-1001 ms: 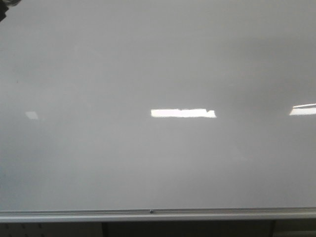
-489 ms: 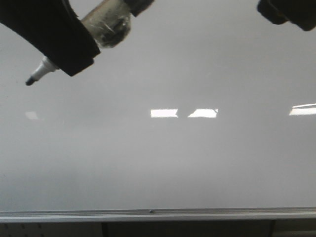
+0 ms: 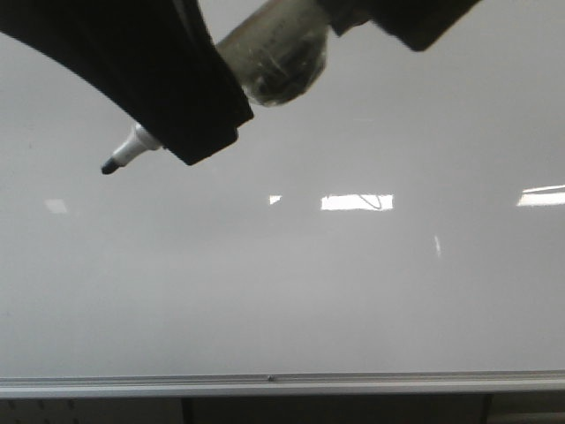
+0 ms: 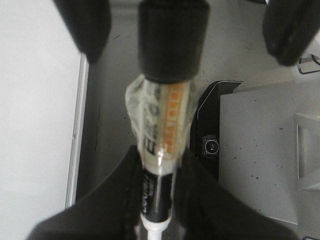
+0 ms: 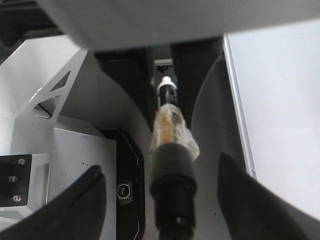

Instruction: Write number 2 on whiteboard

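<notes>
The whiteboard (image 3: 282, 291) fills the front view, glossy grey-white with a silver frame edge (image 3: 282, 383). The number 2 is out of view. My left gripper (image 3: 203, 132) is shut on a marker pen (image 3: 274, 62) wrapped in clear tape; its bare tip (image 3: 109, 166) hangs a little over the board at upper left. In the left wrist view the left gripper (image 4: 159, 165) clamps the black barrel. The pen's black rear cap (image 5: 172, 195) lies between the fingers of my right gripper (image 5: 162, 170), which is open and apart from it. The right gripper (image 3: 415, 22) shows at the top.
Bright ceiling-light reflections (image 3: 356, 202) lie on the board. Beside the board's frame (image 4: 75, 150) sit a black device with a round lens (image 4: 210, 146) and a grey speckled metal base (image 4: 260, 150). A white bracket (image 5: 55, 90) stands by the base.
One second ago only a bit of an arm was in the front view. The left gripper with the pen has since come in from the top and moved down and right; the right gripper has slid left to the pen's rear end.
</notes>
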